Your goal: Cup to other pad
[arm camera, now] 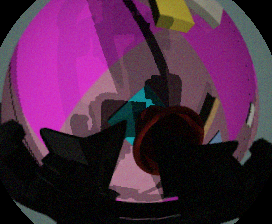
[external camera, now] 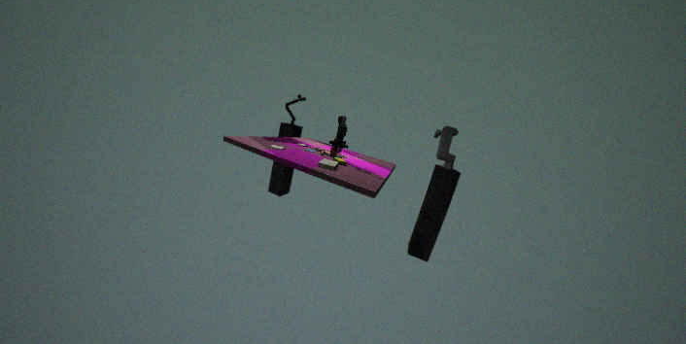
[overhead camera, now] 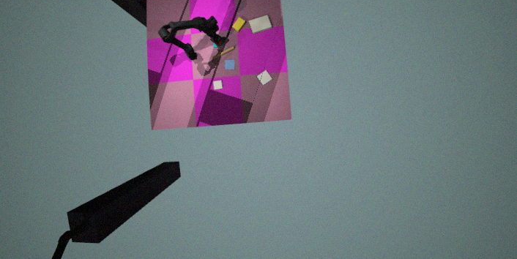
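The dark red cup (overhead camera: pixel 219 44) (external camera: pixel 333 152) (arm camera: pixel 139 143) looks roughly upright at the edge of the cyan pad (overhead camera: pixel 215 45) (arm camera: pixel 143 96), only partly over it in the wrist view. Its inside is dark; no marbles can be made out. The blue pad (overhead camera: pixel 229 64) (external camera: pixel 309 151) (arm camera: pixel 216 138) lies apart from the cup, bare. My gripper (overhead camera: pixel 220 40) (arm camera: pixel 139 124) is partly open, low at the cup. In the wrist view the left finger is beside the cup and the right finger covers part of its mouth. Whether the cup's base is flat down is hard to tell.
A wooden stick (overhead camera: pixel 228 51) (arm camera: pixel 211 116) lies between the two pads. A yellow block (overhead camera: pixel 239 24) (external camera: pixel 340 160) (arm camera: pixel 173 16) and a larger pale block (overhead camera: pixel 260 24) (external camera: pixel 327 164) lie beyond the cup. Pale tiles (overhead camera: pixel 217 85) (overhead camera: pixel 264 77) lie past the blue pad.
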`<state>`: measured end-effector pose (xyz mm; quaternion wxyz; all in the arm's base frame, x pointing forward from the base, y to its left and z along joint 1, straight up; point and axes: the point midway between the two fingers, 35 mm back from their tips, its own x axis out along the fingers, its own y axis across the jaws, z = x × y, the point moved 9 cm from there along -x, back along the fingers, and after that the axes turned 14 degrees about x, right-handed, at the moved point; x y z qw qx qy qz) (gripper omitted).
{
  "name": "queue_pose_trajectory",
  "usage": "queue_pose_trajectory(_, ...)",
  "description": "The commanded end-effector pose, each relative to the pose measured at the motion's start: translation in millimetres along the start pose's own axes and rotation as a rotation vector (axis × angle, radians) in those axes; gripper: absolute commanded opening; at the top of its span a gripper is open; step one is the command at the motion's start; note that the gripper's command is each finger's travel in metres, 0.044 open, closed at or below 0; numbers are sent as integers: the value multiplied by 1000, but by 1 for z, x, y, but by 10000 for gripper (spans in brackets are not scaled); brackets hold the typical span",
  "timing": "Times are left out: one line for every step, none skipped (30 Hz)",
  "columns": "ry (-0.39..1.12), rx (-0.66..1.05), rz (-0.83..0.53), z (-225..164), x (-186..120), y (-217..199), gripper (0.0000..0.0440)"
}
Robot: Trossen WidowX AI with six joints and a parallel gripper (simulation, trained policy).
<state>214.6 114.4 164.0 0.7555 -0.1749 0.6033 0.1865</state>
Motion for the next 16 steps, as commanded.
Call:
queue_pose_trajectory(-12, -3, 10, -5, -1, 0, 166)
queue_pose_trajectory(-19, -3, 12, -6, -2, 0, 169)
queue_pose_trajectory(-26, -3, 14, -7, -3, -1, 174)
queue_pose_trajectory(-33, -2, 16, -7, -4, -1, 178)
queue_pose_trajectory(-40, -2, 18, -8, -6, -1, 184)
queue_pose_trajectory(-47, -1, 19, -9, -7, -1, 189)
queue_pose_trajectory(-54, -1, 21, -9, -8, -1, 195)
queue_pose_trajectory(-62, 0, 23, -10, -10, -1, 202)
queue_pose_trajectory(-69, 1, 25, -10, -11, -1, 209)
queue_pose_trajectory(-76, 1, 26, -11, -13, -1, 216)
queue_pose_trajectory(-83, 3, 28, -11, -14, -1, 223)
queue_pose_trajectory(-90, 4, 29, -12, -16, -1, 230)
queue_pose_trajectory(-96, 5, 31, -12, -17, -2, 238)
queue_pose_trajectory(-103, 6, 32, -13, -19, -2, 245)
queue_pose_trajectory(-110, 8, 33, -13, -21, -2, 252)
queue_pose_trajectory(-117, 9, 34, -14, -23, -2, 258)
